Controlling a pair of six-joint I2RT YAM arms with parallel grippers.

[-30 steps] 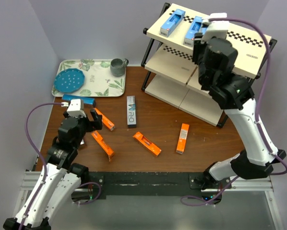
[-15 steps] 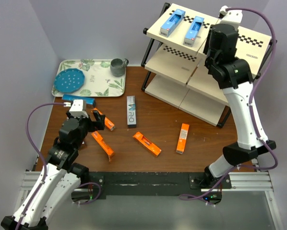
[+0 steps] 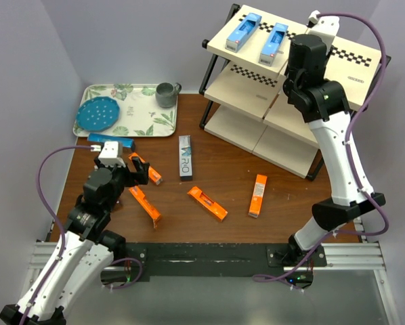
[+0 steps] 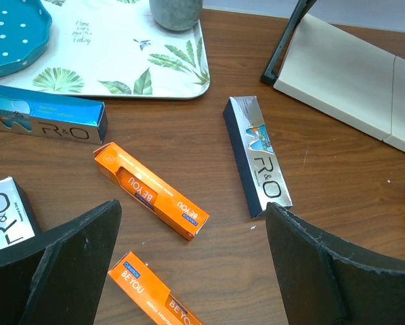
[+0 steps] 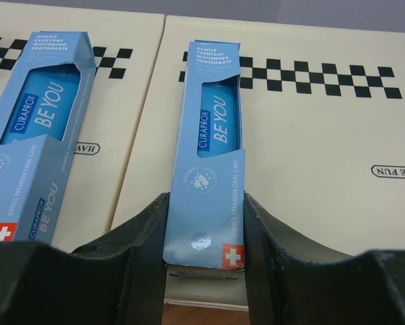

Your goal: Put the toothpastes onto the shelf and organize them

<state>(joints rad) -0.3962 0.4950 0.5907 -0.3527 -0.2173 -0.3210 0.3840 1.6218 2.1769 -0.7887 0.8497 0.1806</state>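
We see lilac walls (image 3: pixel 26 68) around a brown wooden table (image 3: pixel 290 196). At two o'clock, the three-tier shelf (image 3: pixel 240 128) carries two light-blue Curaprox boxes (image 3: pixel 244 31); our right gripper (image 5: pixel 204 203) clamps a third Curaprox box. Four orange boxes (image 3: pixel 207 203) lie from four to nine o'clock; the left gripper (image 4: pixel 192 205) gapes at eight.

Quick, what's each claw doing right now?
Left claw: open, holding nothing.
Right claw: closed on a light blue Curaprox toothpaste box.
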